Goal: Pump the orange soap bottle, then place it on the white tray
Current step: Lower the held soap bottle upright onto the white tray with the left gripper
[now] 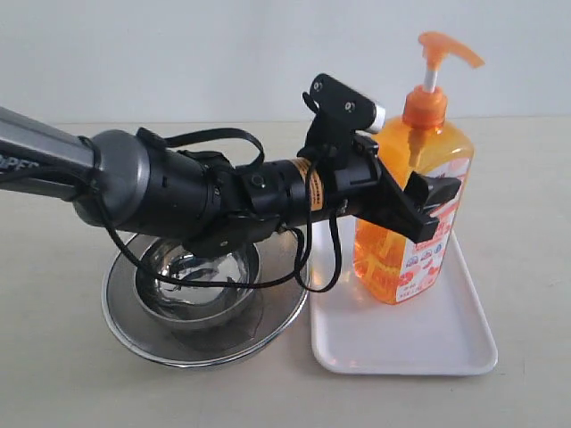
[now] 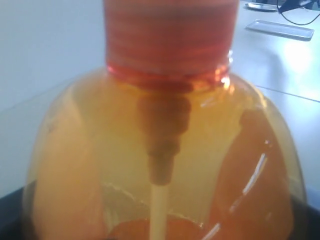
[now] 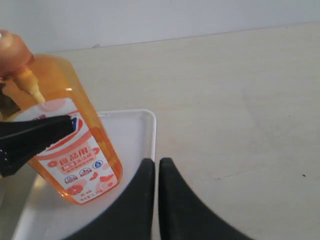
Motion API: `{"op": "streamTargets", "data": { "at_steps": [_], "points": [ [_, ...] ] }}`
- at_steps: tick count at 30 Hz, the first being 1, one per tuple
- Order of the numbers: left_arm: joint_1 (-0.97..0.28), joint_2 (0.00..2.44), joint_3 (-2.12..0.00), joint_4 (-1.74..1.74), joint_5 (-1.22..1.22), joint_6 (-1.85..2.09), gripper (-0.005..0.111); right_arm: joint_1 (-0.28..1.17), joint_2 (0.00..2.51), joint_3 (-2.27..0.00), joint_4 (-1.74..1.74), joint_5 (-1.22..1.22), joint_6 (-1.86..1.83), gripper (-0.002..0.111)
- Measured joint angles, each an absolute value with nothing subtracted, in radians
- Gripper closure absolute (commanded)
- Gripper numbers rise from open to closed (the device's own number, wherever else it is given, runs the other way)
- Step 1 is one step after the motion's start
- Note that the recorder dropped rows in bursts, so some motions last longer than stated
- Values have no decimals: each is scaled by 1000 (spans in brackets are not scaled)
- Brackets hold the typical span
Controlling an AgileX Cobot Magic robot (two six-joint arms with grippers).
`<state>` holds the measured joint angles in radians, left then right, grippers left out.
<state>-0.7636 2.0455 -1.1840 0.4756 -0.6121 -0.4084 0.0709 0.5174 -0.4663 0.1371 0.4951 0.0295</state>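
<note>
The orange soap bottle point(image 1: 439, 152) stands a little tilted on the far part of the white tray point(image 1: 401, 343), pump head up. My left gripper point(image 1: 426, 203) reaches in from the left and is shut on the bottle's body, one black finger point(image 3: 35, 136) lying across the label. In the left wrist view the bottle point(image 2: 90, 160) fills the frame, with neck and dip tube showing. My right gripper point(image 3: 156, 163) is shut with nothing in it, hovering by the tray's rim point(image 3: 152, 131), apart from the bottle point(image 3: 75, 155). The exterior view does not show it.
Two nested round steel bowls point(image 1: 205, 334) sit on the table just left of the tray, under the left arm. A black cable loops down from that arm over the bowls. Bare beige tabletop point(image 3: 240, 100) lies to the right of the tray.
</note>
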Motion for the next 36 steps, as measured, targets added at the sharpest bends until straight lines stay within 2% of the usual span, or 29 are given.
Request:
{"op": "streamTargets", "data": {
  "at_steps": [3,10,15,20,26,36],
  "points": [
    [-764,2075,-1186,478,-638,-406,91,71,513,-466,135,503,31,108],
    [-764,2078,-1186,478,-645,-410,36,71,513,-466,135,507,31,108],
    [-764,2078,-1191,478,-671,-437,18,71,513,-466,135,509,31,108],
    [-766,2078,-1195,478,-689,-444,11,71,513,-466,133,509,31,108],
    [-766,2056,-1195,573,-689,-446,11,71,513,-466,130,509,31,108],
    [-766,1884,-1195,642,-635,-448,11,71,513,-466,128,509,31,108]
  ]
}}
